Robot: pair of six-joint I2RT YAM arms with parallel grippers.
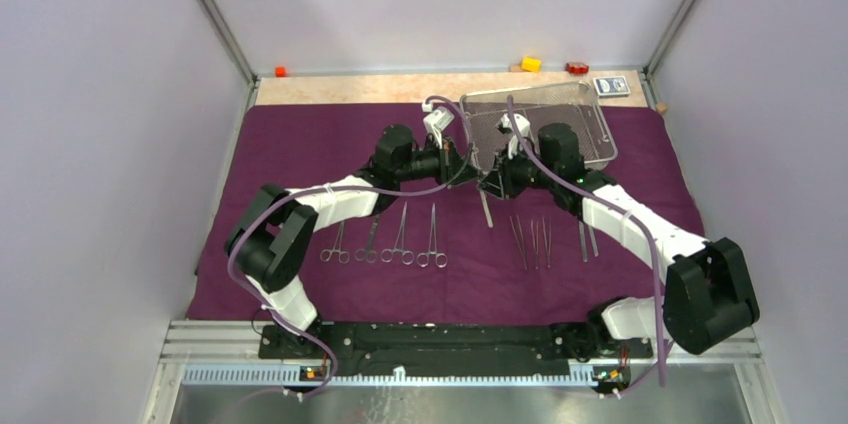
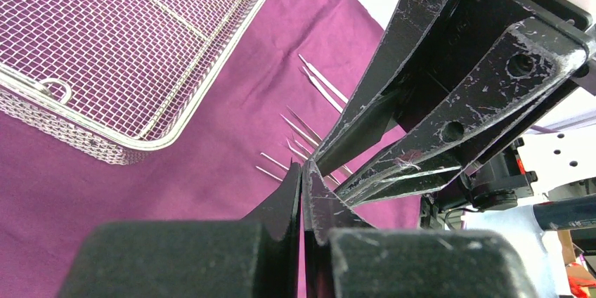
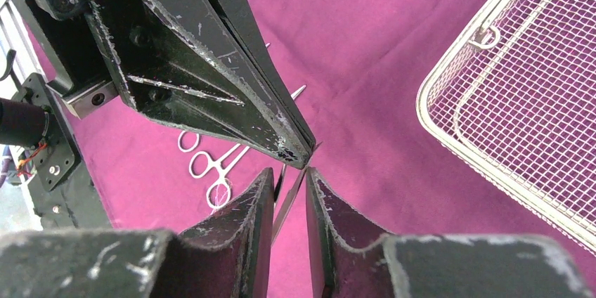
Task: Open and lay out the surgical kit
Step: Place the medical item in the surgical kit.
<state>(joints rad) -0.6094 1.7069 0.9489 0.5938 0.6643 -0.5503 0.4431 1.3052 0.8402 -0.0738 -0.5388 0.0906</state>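
The dark purple cloth [image 1: 300, 144] lies spread flat, and the wire-mesh tray [image 1: 600, 139] stands on its back right corner. Both grippers meet in mid-cloth over one pair of tweezers [image 1: 487, 209]. My left gripper [image 3: 303, 156] is shut, pinching the upper end of these tweezers [image 3: 288, 199]. My right gripper [image 3: 289, 171] has narrow-set jaws around the tweezers lower down, with the two steel arms against its fingers. Several clamps [image 1: 385, 244] lie in a row on the left, and more tweezers [image 1: 535, 239] lie on the right.
Behind the cloth a wooden strip [image 1: 350, 89] carries an orange block [image 1: 281, 71], a yellow block [image 1: 531, 64], a red block [image 1: 577, 68] and a blue-white packet [image 1: 611, 86]. The tray rim [image 3: 436, 122] is just behind the grippers. Walls enclose three sides.
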